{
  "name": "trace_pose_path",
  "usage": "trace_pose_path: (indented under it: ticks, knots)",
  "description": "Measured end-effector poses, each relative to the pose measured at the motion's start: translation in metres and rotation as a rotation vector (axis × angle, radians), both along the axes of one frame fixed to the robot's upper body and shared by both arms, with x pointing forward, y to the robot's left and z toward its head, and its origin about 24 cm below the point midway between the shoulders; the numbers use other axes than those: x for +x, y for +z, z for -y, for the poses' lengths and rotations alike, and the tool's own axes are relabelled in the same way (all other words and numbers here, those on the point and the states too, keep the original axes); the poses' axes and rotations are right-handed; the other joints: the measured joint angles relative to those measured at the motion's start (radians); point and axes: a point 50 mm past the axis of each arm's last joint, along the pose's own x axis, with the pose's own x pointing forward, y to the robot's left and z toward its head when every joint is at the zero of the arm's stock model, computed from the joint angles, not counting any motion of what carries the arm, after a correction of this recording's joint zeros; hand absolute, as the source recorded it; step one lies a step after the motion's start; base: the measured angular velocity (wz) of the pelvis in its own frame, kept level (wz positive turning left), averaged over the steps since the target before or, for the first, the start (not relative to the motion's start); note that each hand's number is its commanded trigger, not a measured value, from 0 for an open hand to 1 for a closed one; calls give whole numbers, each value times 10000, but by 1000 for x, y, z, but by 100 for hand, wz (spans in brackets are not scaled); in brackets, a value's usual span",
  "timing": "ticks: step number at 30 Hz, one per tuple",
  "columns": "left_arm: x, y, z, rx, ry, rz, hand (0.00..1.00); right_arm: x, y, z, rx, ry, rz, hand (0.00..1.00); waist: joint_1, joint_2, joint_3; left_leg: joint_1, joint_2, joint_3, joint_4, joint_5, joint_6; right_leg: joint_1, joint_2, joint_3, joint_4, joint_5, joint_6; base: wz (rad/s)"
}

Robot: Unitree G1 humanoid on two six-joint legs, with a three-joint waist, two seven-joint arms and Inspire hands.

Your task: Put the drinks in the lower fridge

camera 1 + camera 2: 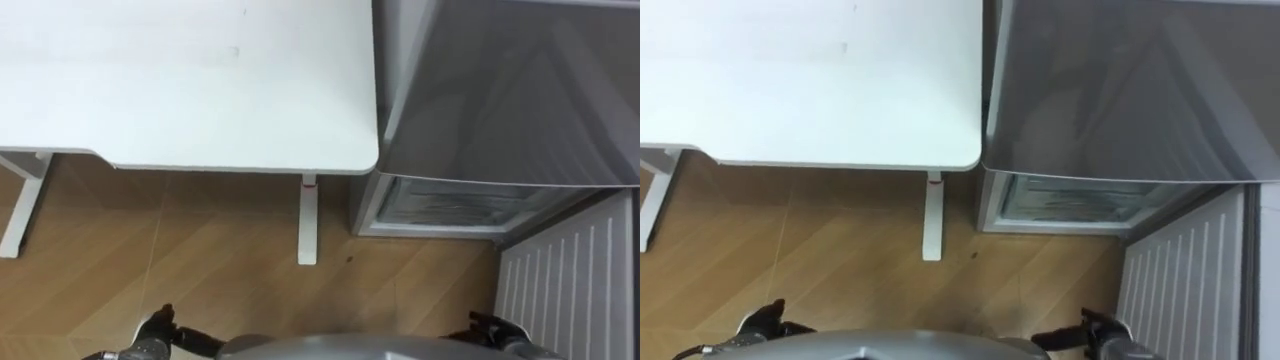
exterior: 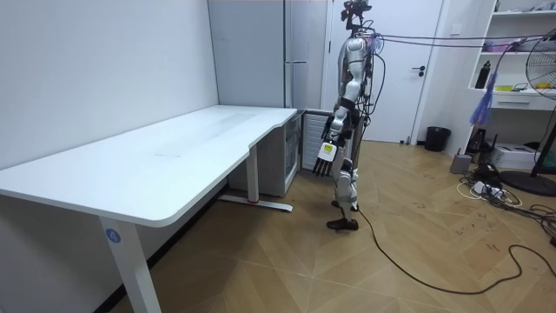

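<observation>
The grey fridge [image 1: 510,90] stands before me on the right, next to the white table [image 1: 190,80]. Its lower compartment [image 1: 450,205] is open, with a pale drawer front inside. The lower door [image 1: 570,285] is swung out towards me, its ribbed white inner side facing left. My left hand [image 1: 158,330] shows at the bottom edge on the left, and my right hand [image 1: 497,328] at the bottom edge near the door. In the room view I stand upright facing the fridge [image 2: 295,61], with my left hand [image 2: 327,153] hanging at my side, fingers straight and holding nothing.
The table's white leg [image 1: 308,220] stands on the wooden floor just left of the fridge. Another leg [image 1: 22,205] is at the far left. Open floor lies between me and the table. A bin [image 2: 437,137] and shelves [image 2: 517,52] are behind me.
</observation>
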Motion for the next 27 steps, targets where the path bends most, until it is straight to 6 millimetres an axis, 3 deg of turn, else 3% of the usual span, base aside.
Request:
trace_pose_path:
  ticks: [3,7,12,15,17,20,23,27]
  knots:
    - [1,1,-1,-39,-43,96,0,31,16,-2,-624,1071,1304,0,-68,-56,-7,0,2,103,-12,0,0,-24,-7,44,1,33,15,-4]
    - [-4,1,-5,-6,134,42,0,66,53,-13,-1170,2287,3728,0,-70,-113,-19,-9,11,196,-79,0,0,-153,18,287,-17,45,30,-9]
    - [-12,0,-5,-53,371,106,0,71,94,-19,-1630,2350,5616,0,-215,-62,-5,-20,7,389,-199,1,2,-291,28,463,50,88,64,-12]
    - [-16,0,-3,25,406,119,0,78,116,-25,-1734,2422,6741,0,-540,4,25,-10,46,582,-204,0,2,-377,54,705,160,132,49,-25]
    - [-15,0,-1,47,288,349,0,80,127,-28,-1914,2445,7370,0,-555,109,10,14,118,853,-209,0,2,-467,143,975,156,230,28,-32]
    - [-12,-1,1,59,289,567,0,83,137,-31,-2043,2542,8033,0,-623,191,21,7,162,1046,-227,-1,2,-582,192,1151,155,301,9,-24]
    - [-15,-2,6,-86,410,637,0,82,149,-31,-2462,2442,8721,0,-846,382,-62,64,169,1056,-425,-17,28,-707,251,1269,202,330,8,-11]
    - [-25,-3,4,51,578,428,0,80,157,-22,-3174,1735,9419,0,-1053,382,-76,175,194,1052,-442,-50,47,-684,307,1371,159,335,1,-7]
